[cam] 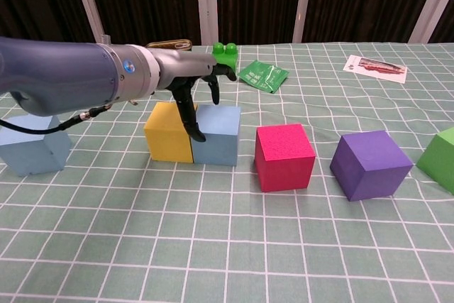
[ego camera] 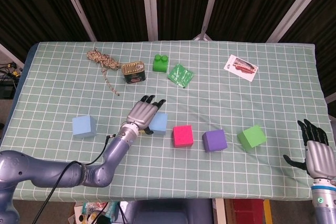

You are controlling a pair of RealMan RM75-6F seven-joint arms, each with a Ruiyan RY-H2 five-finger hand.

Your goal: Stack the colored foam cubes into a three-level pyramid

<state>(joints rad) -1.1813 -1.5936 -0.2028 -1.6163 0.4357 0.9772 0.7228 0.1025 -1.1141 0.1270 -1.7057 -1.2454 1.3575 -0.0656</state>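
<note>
Six foam cubes are in play, though the head view hides one under the left arm. In that view a light blue cube [ego camera: 84,126] sits alone on the left of the checked surface [ego camera: 220,98]; a second light blue cube [ego camera: 158,123], a pink cube [ego camera: 182,136], a purple cube [ego camera: 214,140] and a green cube [ego camera: 251,136] run in a loose row to the right, each apart from the next. The left robot hand [ego camera: 140,114] lies over the row's left end, fingers spread and pointing away from the robot, grasping nothing. The right robot hand [ego camera: 316,149] hangs off the surface's near right corner, fingers apart and empty. Further back lie a coiled rope [ego camera: 103,63], a tin can [ego camera: 133,71], a green toy brick [ego camera: 160,63], a green packet [ego camera: 180,74] and a printed card [ego camera: 241,67].

In the chest view a yellow cube [cam: 169,131] stands touching the second light blue cube [cam: 216,135]. The left robot hand [cam: 197,84] hovers above their seam, its thumb [cam: 190,118] hanging down in front of it. All cubes rest singly on the surface; none is stacked.
</note>
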